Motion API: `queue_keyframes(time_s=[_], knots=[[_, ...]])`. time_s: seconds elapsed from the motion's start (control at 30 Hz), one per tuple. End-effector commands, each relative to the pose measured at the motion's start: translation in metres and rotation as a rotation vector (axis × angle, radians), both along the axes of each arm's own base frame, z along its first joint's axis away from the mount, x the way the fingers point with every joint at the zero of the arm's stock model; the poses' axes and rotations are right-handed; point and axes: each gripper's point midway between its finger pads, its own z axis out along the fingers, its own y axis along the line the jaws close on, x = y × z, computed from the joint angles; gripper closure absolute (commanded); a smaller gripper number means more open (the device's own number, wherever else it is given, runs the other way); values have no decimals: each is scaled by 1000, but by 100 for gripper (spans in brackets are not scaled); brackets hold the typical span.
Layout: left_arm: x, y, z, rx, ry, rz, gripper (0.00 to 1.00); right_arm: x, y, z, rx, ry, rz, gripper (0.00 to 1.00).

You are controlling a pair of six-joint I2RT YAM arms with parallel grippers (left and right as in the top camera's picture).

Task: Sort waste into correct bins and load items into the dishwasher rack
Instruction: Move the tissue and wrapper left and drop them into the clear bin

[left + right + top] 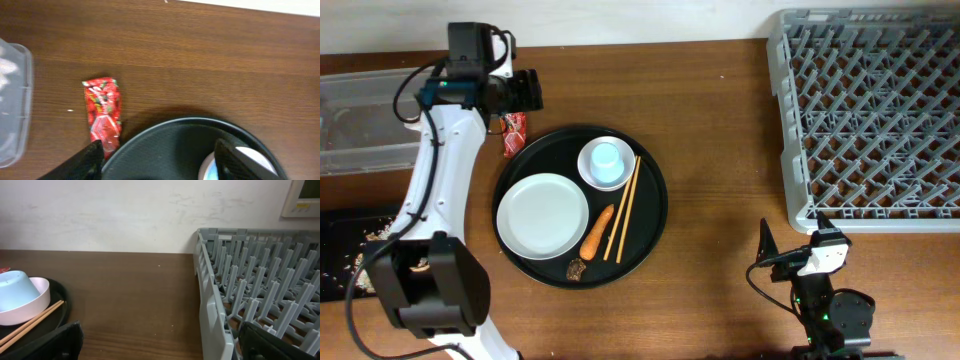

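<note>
Left gripper (pixel 160 161): jaws part open, nothing between them. In its wrist view one finger (pixel 87 159) shows at lower left, its tip just beside the lower end of the red wrapper (pixel 103 114). The wrapper lies flat on the table (pixel 720 150), upper left of centre in the overhead view, just beside the rim of the round black tray (pixel 656 172), between that tray and the clear tub (pixel 365 150). On the tray: white plate (pixel 543 215) at left; white bowl (pixel 587 172) at top with the light-blue cup (pixel 607 158) sitting in it, tilted in the right wrist view; chopsticks (pixel 623 208) lying together right of centre; carrot (pixel 597 232) just beside them; dark scrap (pixel 576 268) near the bottom rim. Shallow black bin (pixel 335 225) at the lower left edge, pale food scraps (pixel 368 255) in it. Dishwasher rack (pixel 870 120) fills the upper right. Right gripper (pixel 161 342) at lower right, just below the rack's lower left corner, jaws wide apart, holding nothing.
</note>
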Motion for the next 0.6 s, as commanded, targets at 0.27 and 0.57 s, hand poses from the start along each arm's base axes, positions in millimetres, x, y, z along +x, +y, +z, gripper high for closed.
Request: queue_keyframes(time_s=[0.27, 0.57], knots=[[17, 34, -109, 218, 177, 74, 28, 1, -3, -5, -7, 5, -15, 2], [38, 46, -150, 285, 160, 127, 34, 1, -3, -5, -7, 5, -15, 2]])
